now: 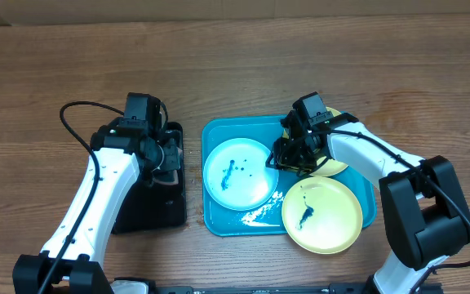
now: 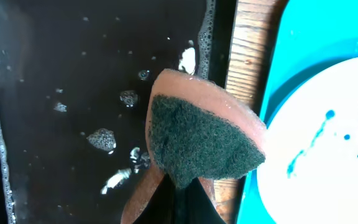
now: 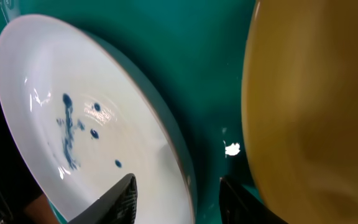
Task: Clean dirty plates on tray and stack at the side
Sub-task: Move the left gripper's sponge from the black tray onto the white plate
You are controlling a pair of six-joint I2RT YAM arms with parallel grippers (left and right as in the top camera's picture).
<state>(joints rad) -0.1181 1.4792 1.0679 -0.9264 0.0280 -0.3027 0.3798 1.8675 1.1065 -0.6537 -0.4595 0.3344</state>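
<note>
A light blue plate (image 1: 237, 173) (image 3: 73, 112) with dark blue smears lies on the left half of the turquoise tray (image 1: 219, 135) (image 3: 210, 81). My right gripper (image 1: 288, 155) (image 3: 176, 199) is open and straddles this plate's right rim, one finger over the plate and the other over the tray floor. One yellow-green plate (image 1: 322, 214) with a dark smear sits at the tray's front right. Another yellow-green plate (image 1: 333, 167) (image 3: 309, 106) lies partly under my right arm. My left gripper (image 1: 167, 155) (image 2: 182, 199) is shut on a pink sponge with a green scouring face (image 2: 197, 137).
A smaller black tray (image 1: 149, 208) (image 2: 61, 74) holding soapy water and foam stands left of the turquoise tray, under my left gripper. A narrow strip of wooden table (image 2: 247, 50) separates the two trays. Bare wood table lies behind the trays.
</note>
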